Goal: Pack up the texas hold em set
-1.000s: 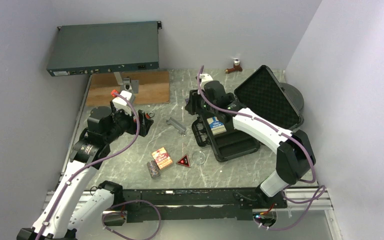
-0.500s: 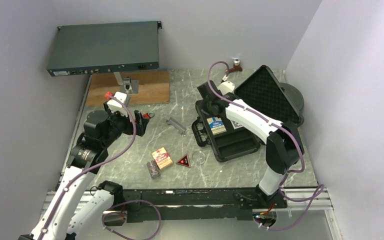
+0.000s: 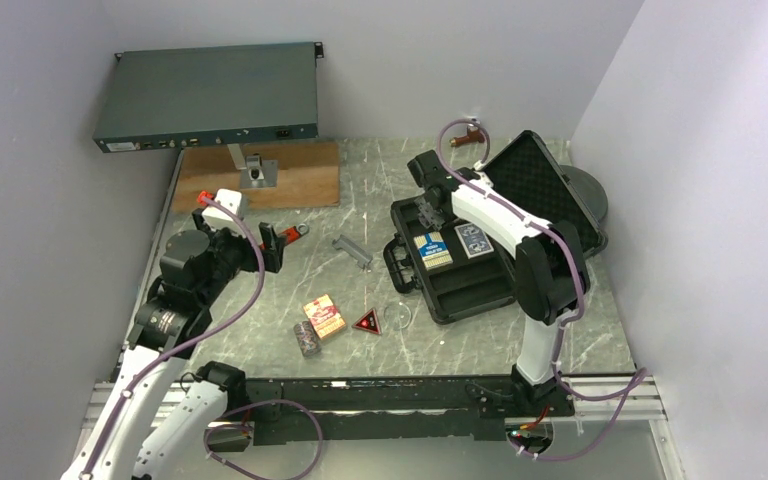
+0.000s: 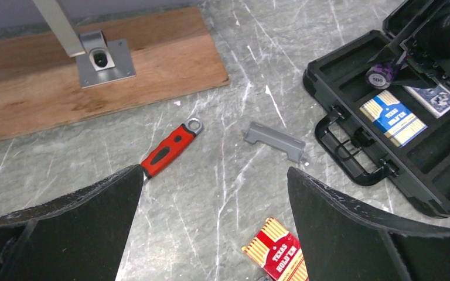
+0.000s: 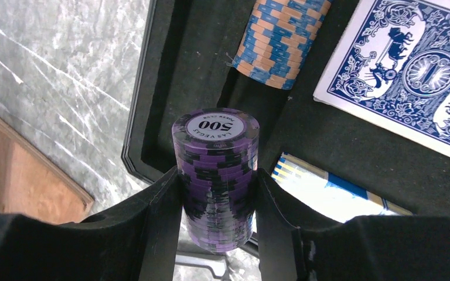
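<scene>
The open black case (image 3: 480, 300) lies right of centre with its lid up. It holds a blue card box (image 3: 432, 250) and a blue-backed deck (image 3: 473, 240). My right gripper (image 3: 430, 212) is shut on a purple stack of chips (image 5: 215, 175) and holds it over the case's far left corner, next to a blue-and-orange chip stack (image 5: 281, 41) lying in its slot. My left gripper (image 4: 211, 234) is open and empty above the table, left of the case. A red Texas Hold'em card box (image 3: 324, 315), a dark chip stack (image 3: 307, 338), a red triangular piece (image 3: 367, 322) and a clear disc (image 3: 397, 316) lie on the table.
A red-handled wrench (image 4: 170, 149) and a grey plastic bar (image 4: 273, 140) lie between my left gripper and the case. A wooden board (image 3: 260, 175) with a metal post stands at the back left under a dark rack unit (image 3: 210, 95). Walls close both sides.
My right gripper has swung from left of the case to over its far left corner, carrying the purple chips. My left arm has drawn back to the left.
</scene>
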Robot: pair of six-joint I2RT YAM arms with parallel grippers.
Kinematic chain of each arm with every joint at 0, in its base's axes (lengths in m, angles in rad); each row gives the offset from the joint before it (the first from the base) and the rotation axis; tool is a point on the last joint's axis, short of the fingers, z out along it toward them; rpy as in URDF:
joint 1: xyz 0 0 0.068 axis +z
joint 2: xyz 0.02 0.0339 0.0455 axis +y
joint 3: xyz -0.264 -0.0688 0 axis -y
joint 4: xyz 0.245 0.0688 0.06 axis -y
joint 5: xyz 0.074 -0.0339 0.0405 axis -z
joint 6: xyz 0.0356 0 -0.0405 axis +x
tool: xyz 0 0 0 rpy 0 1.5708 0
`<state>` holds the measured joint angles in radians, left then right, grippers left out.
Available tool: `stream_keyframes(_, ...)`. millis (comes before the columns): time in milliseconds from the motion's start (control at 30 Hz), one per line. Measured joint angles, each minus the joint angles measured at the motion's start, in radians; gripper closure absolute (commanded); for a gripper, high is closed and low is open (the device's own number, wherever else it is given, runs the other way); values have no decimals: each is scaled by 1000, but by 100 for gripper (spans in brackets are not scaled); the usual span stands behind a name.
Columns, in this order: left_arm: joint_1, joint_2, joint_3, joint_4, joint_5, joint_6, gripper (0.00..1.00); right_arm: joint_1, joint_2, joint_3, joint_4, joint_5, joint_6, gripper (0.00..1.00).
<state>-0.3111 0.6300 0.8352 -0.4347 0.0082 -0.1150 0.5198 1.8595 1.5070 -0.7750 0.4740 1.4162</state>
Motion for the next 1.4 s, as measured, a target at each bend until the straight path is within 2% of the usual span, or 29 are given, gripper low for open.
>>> stream_keyframes(333,0,-20,-33,-19,-37,4,1,-31,58,20,1,-94,51,100)
stream_keyframes(800,0,-18,-33,-20,-36,18,3,-32,68,20,56,-106,55,100)
stream_keyframes(1000,0,-18,-33,-21,-36,23,4,-33,73,18,79,-108,64,91)
stream_keyframes(1067,0,-18,-33,-21,-36,24,4,-34,73,11,92,-110,74,84)
stream_keyframes(1167,0,-18,-33,-21,-36,25,4,-35,73,-4,107,-116,88,69)
stream_keyframes(1333,0,-17,-33,-22,-36,25,4,-44,73,-59,152,-145,111,59)
stream_keyframes(1400,0,-16,-33,-23,-36,25,4,-47,71,-66,164,-152,117,52)
